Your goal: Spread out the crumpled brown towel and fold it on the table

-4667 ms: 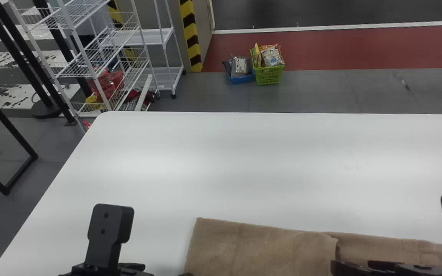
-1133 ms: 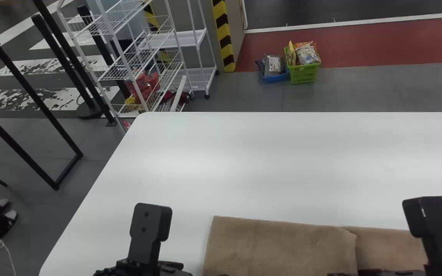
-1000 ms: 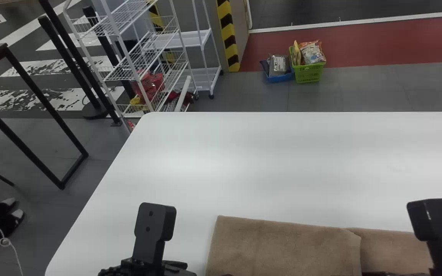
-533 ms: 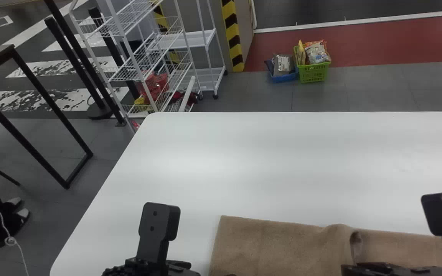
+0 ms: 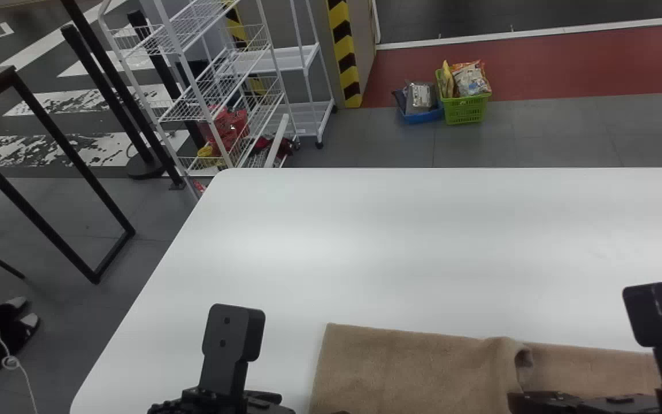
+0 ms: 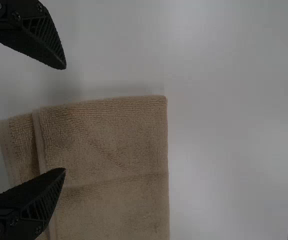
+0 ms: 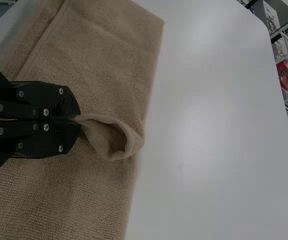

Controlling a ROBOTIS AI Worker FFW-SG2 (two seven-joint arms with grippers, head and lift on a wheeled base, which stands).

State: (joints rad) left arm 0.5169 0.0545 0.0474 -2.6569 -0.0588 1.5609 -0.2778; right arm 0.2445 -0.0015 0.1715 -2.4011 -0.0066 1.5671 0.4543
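No readable text. Pale label on the grey packet (image 5: 420, 96) in the blue basket (image 5: 423, 117), floor past the counter's (image 5: 365, 241) far edge: too small to read. Same for the print on the snack bag (image 5: 470, 80) in the green basket (image 5: 465, 109) beside it. Red item (image 7: 286, 67) on the wire rack (image 5: 194, 86), past the far left corner: pale marks, can't make them out.

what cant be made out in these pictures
The near side of the towel: cut off by the head view's bottom edge.
The bit of it being pinched: right wrist view, hidden by the right gripper.
How many layers lie underneath: all views, covered by the top layer.
The green basket's lower contents: head view, behind its wall.
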